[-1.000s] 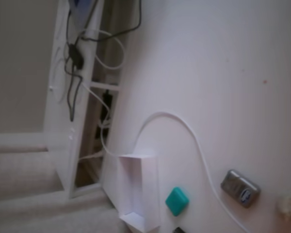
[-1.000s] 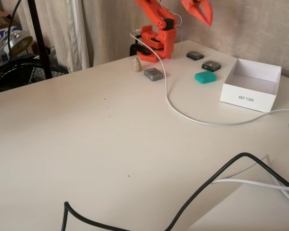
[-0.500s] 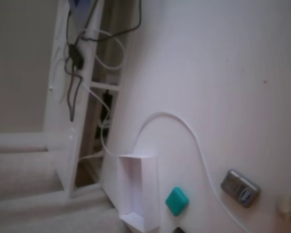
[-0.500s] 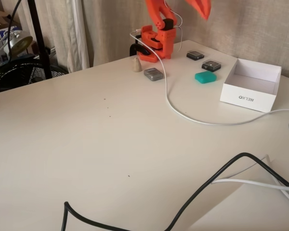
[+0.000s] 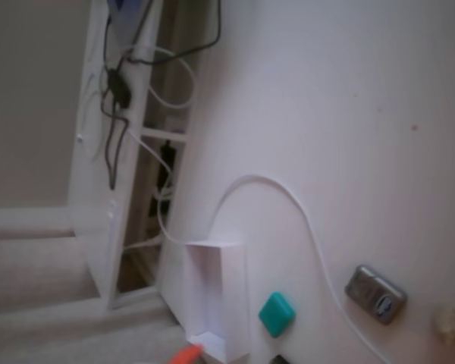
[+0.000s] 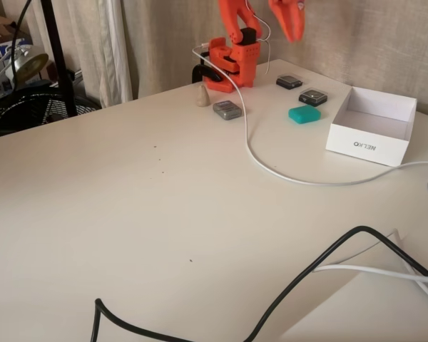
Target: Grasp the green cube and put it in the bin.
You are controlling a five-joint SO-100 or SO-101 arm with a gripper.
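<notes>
gripper (image 6: 288, 20) swung left vs 0.5 s ago, high above table, jaw gap unclear – can't tell | green cube (image 6: 303, 114) on table beside bin (image 6: 357, 146), untouched | approach only starting

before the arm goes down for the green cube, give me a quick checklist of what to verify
1. Green cube free on the table, nothing on it: ok.
2. Bin open and empty: ok.
3. Cube apart from the bin and from the dark devices: ok.
4. White cable clear of the cube: ok.
5. Tool raised, empty: ok.
6. Tool open wide enough: cannot tell.
</notes>
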